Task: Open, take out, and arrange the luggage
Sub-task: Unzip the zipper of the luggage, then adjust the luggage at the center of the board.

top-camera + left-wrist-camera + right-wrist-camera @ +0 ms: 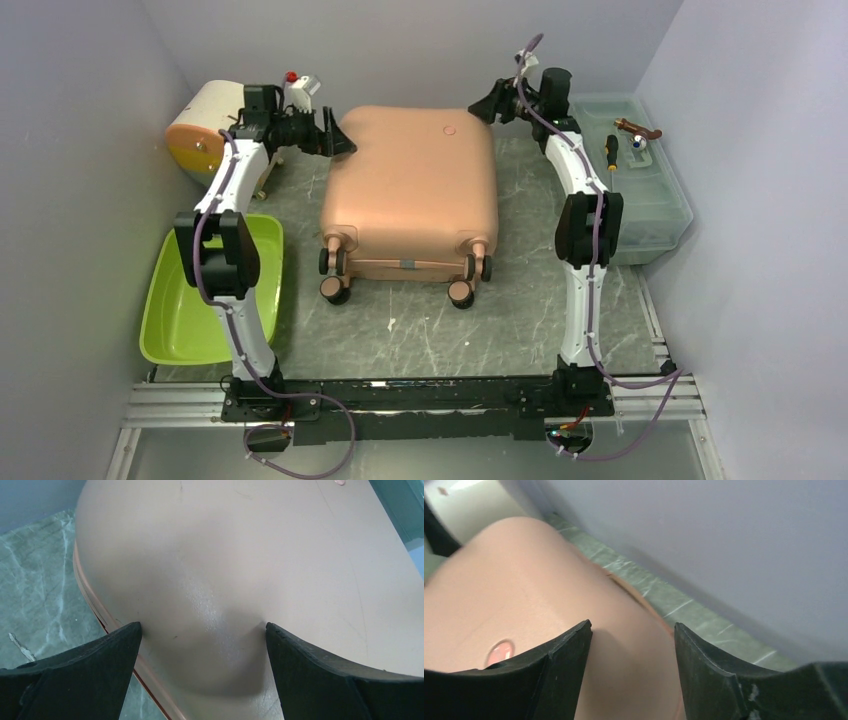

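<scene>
The luggage [410,190] is lying flat and closed in the middle of the surface [520,320], its wheels pointing toward the near edge and its rounded far corners facing the back wall. The left pincer [338,135] is sitting at the far left corner with its jaws spread wide and the shell's curve bulging between the tips. Whether they are touching it cannot be told. The right pincer [487,103] is hanging over the far right corner, jaws apart and gripping nothing.

The step in hand is judged to be moving the case. Doing it well is probably depending on holding both far corners. The seam running round the shell's side is showing from the left wrist as a darker line low on the left edge. Working at the corners is looking wiser than pressing on the smooth dome, where the pads would likely be slipping. Both arms should probably be steadying the case, since the hard shell may be sliding on the surface. No zip pull or latch is showing in any view.
</scene>
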`<move>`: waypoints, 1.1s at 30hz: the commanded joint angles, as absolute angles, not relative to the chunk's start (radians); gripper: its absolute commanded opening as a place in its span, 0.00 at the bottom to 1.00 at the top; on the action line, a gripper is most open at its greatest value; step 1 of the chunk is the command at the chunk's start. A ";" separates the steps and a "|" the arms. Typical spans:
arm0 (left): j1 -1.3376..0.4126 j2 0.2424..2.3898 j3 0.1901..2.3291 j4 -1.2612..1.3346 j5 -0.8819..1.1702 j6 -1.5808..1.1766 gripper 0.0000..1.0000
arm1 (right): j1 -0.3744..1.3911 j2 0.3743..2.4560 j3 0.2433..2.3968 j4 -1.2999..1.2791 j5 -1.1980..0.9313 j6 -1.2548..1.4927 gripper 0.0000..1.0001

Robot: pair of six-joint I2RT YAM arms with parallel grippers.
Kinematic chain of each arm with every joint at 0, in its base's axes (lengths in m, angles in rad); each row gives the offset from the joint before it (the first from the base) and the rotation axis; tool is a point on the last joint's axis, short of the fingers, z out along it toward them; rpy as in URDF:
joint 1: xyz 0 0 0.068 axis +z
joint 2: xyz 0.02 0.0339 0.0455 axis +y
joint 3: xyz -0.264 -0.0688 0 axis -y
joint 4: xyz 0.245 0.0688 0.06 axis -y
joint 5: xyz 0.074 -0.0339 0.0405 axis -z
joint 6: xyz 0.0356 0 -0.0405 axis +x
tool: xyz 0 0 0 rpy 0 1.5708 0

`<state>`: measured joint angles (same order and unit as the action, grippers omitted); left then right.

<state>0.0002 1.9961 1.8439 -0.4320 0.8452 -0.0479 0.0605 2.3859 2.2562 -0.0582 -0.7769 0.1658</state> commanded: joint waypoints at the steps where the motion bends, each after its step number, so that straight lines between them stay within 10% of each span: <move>1: -0.096 2.075 1.922 -0.477 0.911 -0.055 0.99 | 0.028 2.417 2.201 -0.047 -1.043 0.441 0.62; 20: -0.339 2.345 2.203 -0.733 1.202 0.140 1.00 | 0.004 2.095 1.776 -0.610 -1.240 -0.106 0.52; 33: -0.266 2.059 2.125 -0.834 0.930 0.300 1.00 | -0.030 1.920 1.570 -1.283 -1.268 -0.837 0.46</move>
<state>-0.2348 2.1418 2.1761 -0.6205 0.9417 0.2760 -0.0357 1.8927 1.6962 -0.9157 -1.4063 -0.7048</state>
